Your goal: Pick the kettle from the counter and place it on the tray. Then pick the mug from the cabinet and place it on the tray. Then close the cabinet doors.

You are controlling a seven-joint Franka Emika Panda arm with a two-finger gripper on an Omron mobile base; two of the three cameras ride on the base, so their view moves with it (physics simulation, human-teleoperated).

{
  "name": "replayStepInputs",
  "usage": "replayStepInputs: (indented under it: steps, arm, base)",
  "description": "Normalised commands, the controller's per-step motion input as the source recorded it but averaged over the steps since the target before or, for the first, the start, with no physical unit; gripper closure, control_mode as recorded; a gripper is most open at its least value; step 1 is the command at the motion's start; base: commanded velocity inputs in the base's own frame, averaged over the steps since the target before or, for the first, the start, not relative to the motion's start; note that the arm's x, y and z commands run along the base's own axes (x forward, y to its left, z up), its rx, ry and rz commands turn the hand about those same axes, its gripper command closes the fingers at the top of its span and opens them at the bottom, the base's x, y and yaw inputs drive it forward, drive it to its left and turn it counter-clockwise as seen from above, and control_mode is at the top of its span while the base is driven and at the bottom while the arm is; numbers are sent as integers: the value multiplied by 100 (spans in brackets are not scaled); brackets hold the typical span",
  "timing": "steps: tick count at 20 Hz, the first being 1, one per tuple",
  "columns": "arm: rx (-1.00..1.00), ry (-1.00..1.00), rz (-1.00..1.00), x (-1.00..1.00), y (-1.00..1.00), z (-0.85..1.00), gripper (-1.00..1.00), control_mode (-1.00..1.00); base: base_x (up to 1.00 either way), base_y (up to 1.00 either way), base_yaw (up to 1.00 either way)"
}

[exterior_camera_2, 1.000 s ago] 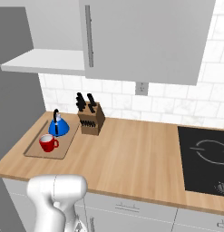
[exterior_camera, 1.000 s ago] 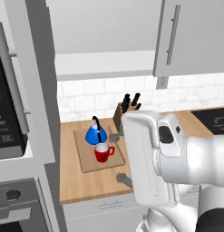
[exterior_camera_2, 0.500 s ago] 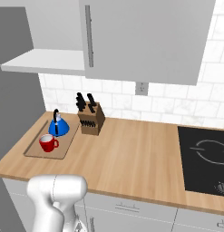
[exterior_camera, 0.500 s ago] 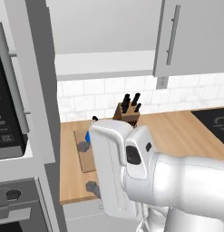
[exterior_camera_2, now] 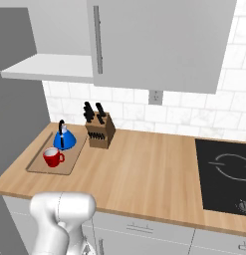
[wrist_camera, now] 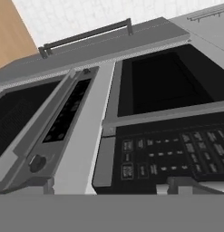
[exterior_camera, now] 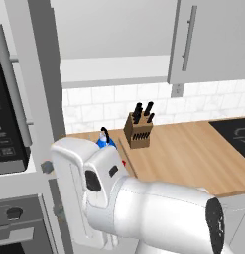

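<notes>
On the tabletop (exterior_camera_2: pixel 144 174), the blue kettle (exterior_camera_2: pixel 63 139) and the red mug (exterior_camera_2: pixel 53 158) both stand on the wooden tray (exterior_camera_2: pixel 40 167), the kettle at about 1 o'clock from the mug and close beside it. A knife block (exterior_camera_2: pixel 100 130) sits just beside the tray toward 2 o'clock. Judging by that, only closing the cabinet doors is left.

The left cabinet door (exterior_camera: pixel 43 74) stands swung out edge-on, baring the cabinet's inner shelf (exterior_camera_2: pixel 50 67); the right cabinet door (exterior_camera_2: pixel 154 45) looks flush, its bar handle (exterior_camera_2: pixel 98 32) upright.

The end effector itself can be made out in the left base view; its fingers are taken to be spread wide with nothing between them. The hand camera faces the oven-and-microwave column (wrist_camera: pixel 145 131), so the hand is low and turned well off to the left of the tray.

The coming move turns on this: the open door lies high, around 12 o'clock above the arm (exterior_camera: pixel 144 208), its long axis vertical, so the hand must likely rise and turn toward that panel.
</notes>
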Motion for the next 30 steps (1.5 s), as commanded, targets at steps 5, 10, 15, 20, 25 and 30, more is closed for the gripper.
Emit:
replayStepInputs:
  steps: [5,10,15,20,25,30]
  arm:
    - [0,0,-4,33,44,0,-100,-100]
    - [1,-3,-6,39,32,0,-100,-100]
    - [3,-3,-6,23,37,3,-100,-100]
    - [2,0,-8,24,32,2,-100,-100]
    - [3,0,-8,32,24,0,-100,-100]
    - [1,0,-8,41,20,0,-100,-100]
  base:
    - [0,0,0]
    - [0,0,0]
    - [0,0,0]
    - [0,0,0]
    - [0,0,0]
    - [0,0,0]
